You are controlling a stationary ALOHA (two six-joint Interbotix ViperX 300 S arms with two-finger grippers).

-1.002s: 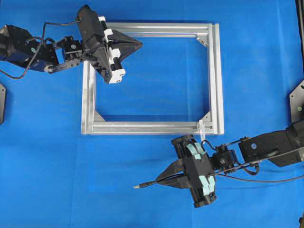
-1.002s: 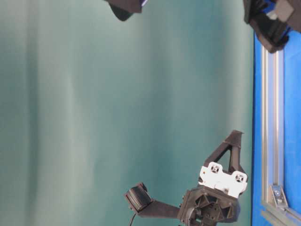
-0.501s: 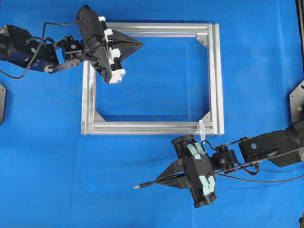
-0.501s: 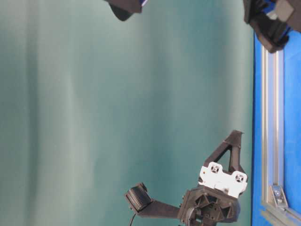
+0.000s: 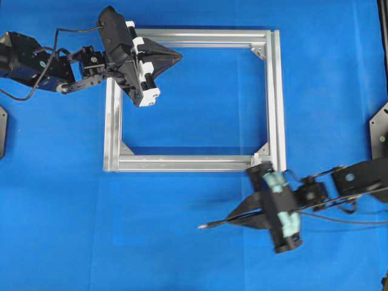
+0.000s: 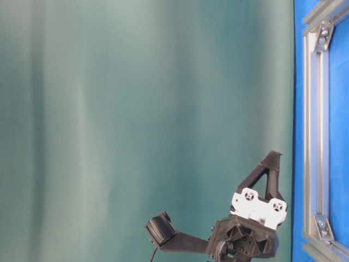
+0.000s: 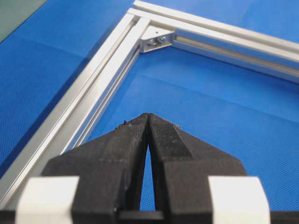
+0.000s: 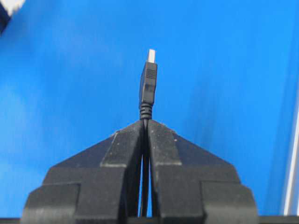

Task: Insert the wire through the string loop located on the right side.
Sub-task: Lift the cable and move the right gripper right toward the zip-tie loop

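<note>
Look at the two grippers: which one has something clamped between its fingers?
The right gripper, below the aluminium frame, pinches the wire behind its plug. The left gripper, over the frame's top-left corner, is shut on nothing.

Aluminium frame (image 5: 277, 97) bars right gripper's (image 5: 233, 216) upward path.

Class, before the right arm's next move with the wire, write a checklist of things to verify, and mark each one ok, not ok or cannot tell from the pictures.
1. Right gripper jaws shut on the wire: ok.
2. Plug tip sticks out straight ahead of the jaws: ok.
3. Wire already through the string loop: not ok, tip lies on the near side, pointing left.
4. Loop standing open enough to thread: cannot tell, too small.
5. Left gripper shut, empty, away from the loop: ok.
6. Aluminium frame lying flat: ok.
</note>
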